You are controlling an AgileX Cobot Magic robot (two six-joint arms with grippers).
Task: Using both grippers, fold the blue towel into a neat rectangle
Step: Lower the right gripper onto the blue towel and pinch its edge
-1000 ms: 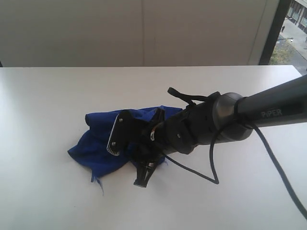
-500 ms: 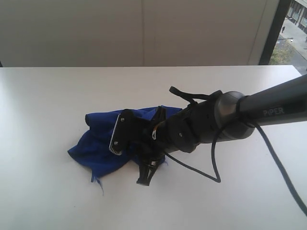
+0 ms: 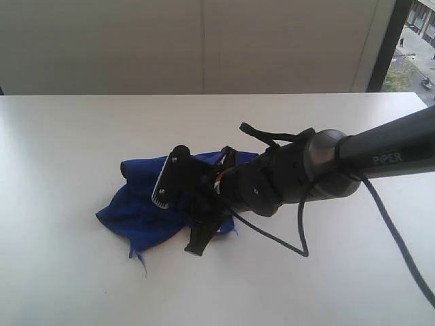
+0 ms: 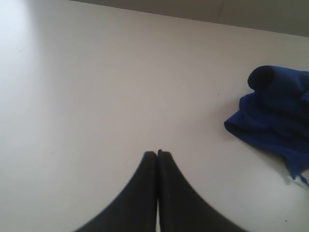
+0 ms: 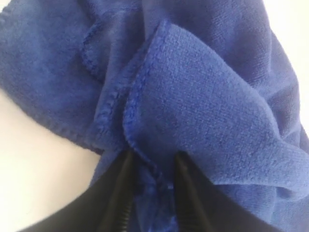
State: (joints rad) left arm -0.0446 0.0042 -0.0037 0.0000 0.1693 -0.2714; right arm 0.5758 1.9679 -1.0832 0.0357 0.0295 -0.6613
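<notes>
The left pincer (image 4: 157, 153) sits closed and empty over the bare counter (image 4: 87, 96). The blue towel (image 3: 132, 204) lies crumpled mid-counter. The right pincer (image 5: 152, 166) straddles a hem fold, but a firm grip cannot be told; all folding seemingly remains.

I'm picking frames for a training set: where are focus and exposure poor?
Exterior view: fairly sharp, but the black right gripper loses detail against the bright table. Left wrist view: the left gripper is a blurred dark shape, the towel clearer. Right wrist view: towel pile crisp, the fingers soft, the table washed out to white.
</notes>
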